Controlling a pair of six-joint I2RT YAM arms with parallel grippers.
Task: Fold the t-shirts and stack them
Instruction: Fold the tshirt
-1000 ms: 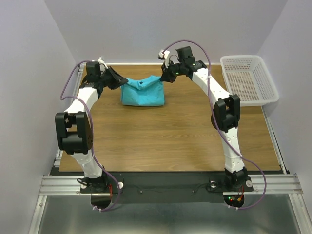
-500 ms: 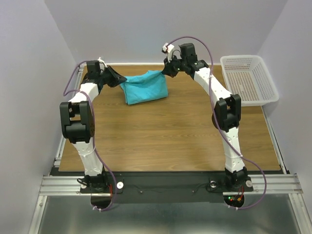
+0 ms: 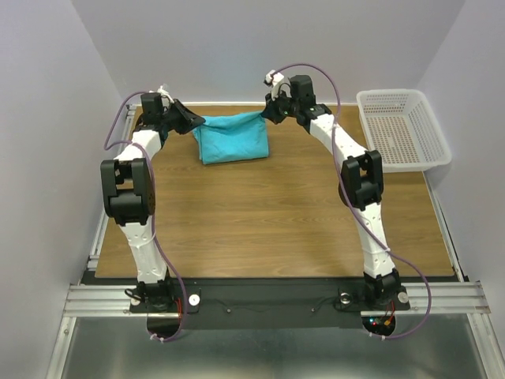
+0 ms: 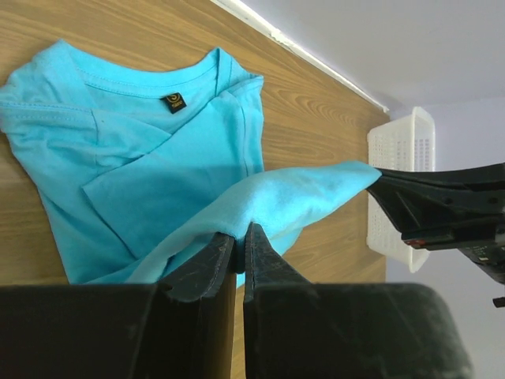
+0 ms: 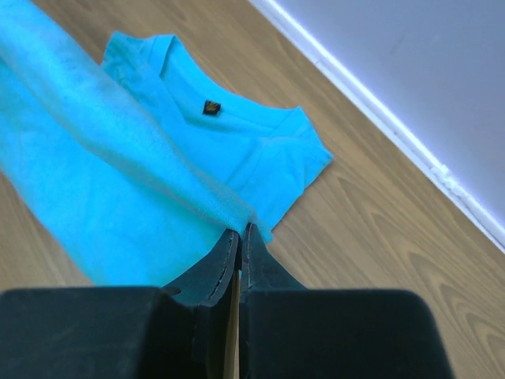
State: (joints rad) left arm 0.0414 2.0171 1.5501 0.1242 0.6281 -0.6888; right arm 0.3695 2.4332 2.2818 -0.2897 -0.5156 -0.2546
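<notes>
A turquoise t-shirt (image 3: 230, 139) lies partly folded at the far middle of the wooden table, its collar and small dark label (image 4: 173, 101) showing in both wrist views. My left gripper (image 3: 197, 121) is shut on the shirt's left raised corner, cloth pinched between its fingers (image 4: 237, 237). At the other end my right gripper (image 3: 267, 115) is shut on the right corner (image 5: 239, 227). The held edge stretches taut between the two grippers, lifted above the shirt's lower layer (image 5: 237, 150), which rests flat on the wood.
A white mesh basket (image 3: 402, 129) stands at the table's far right edge, also seen in the left wrist view (image 4: 398, 189). The table's back edge and white wall strip (image 5: 379, 118) run close behind the shirt. Bare wood (image 3: 260, 213) spreads in front.
Both grippers have carried the held edge toward the back of the table and higher. The cloth now hangs flatter and tauter between them, covering more of the lower layer.
</notes>
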